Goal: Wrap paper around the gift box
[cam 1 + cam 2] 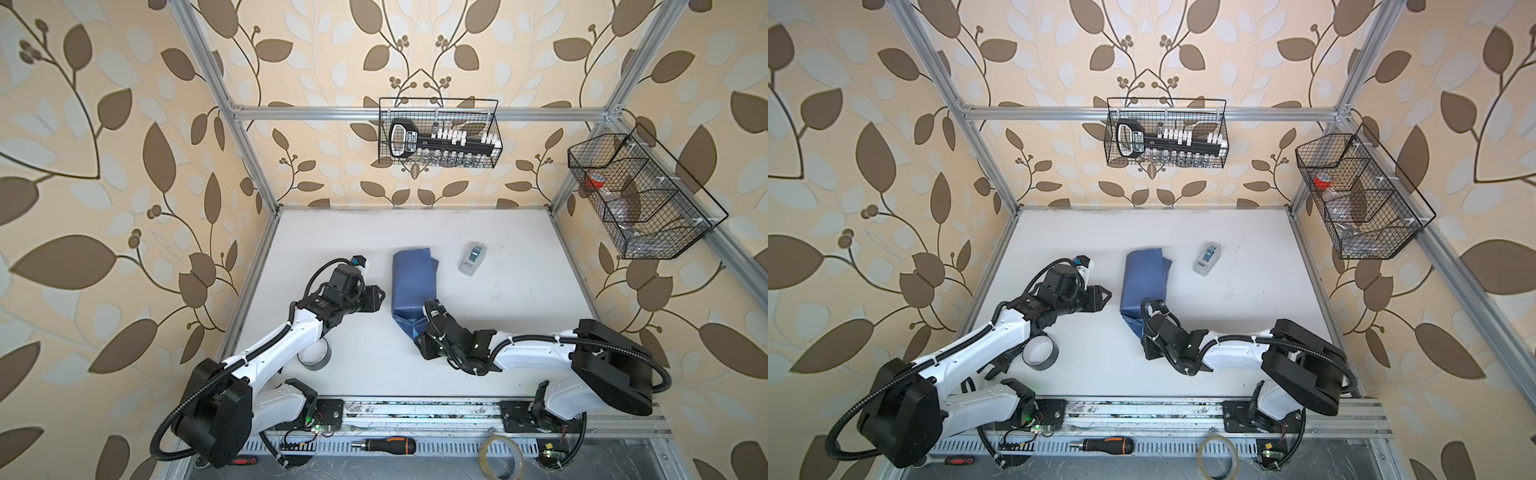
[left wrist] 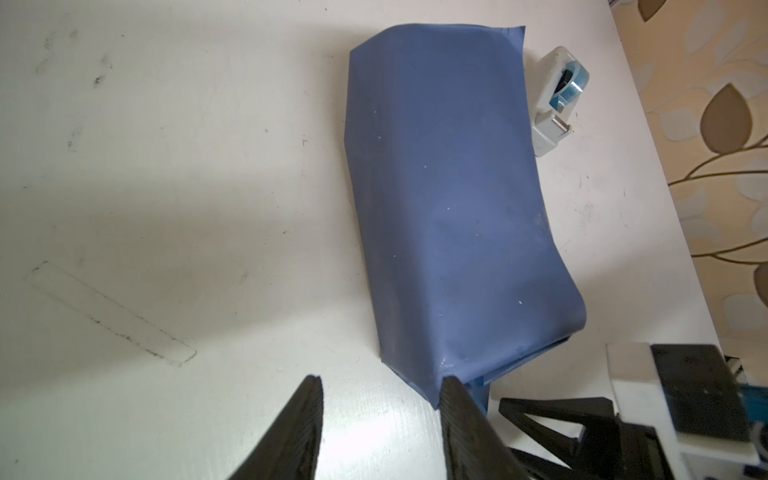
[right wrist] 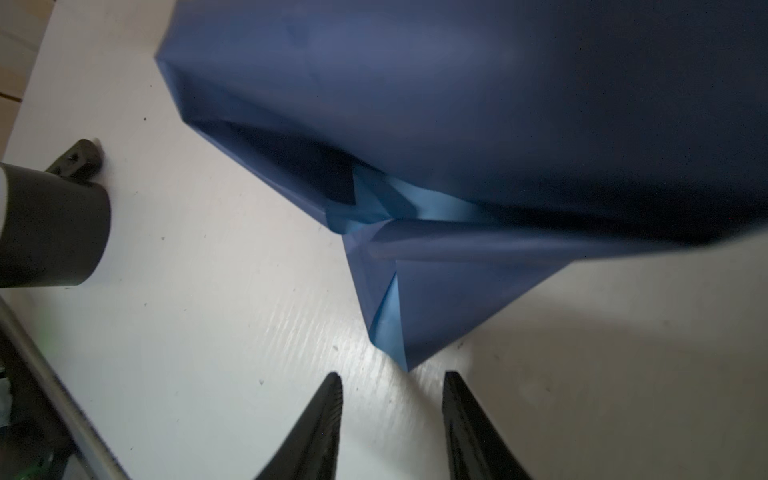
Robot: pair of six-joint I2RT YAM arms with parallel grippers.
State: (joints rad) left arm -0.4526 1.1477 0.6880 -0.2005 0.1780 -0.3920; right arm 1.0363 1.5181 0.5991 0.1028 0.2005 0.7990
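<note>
Near the table's (image 1: 519,332) front edge a grey tape roll (image 1: 316,355) lies under the left arm, and the right gripper (image 3: 392,378), jaws parted and empty, points at the folded near end of the paper (image 1: 409,282). The left gripper (image 2: 382,380), likewise parted and holding nothing, sits by the bundle's left side, one fingertip at a paper corner. The dusky-blue paper lies mid-table as a long hump hiding the gift box, a tape dispenser (image 1: 472,258) to the right of its back part.
</note>
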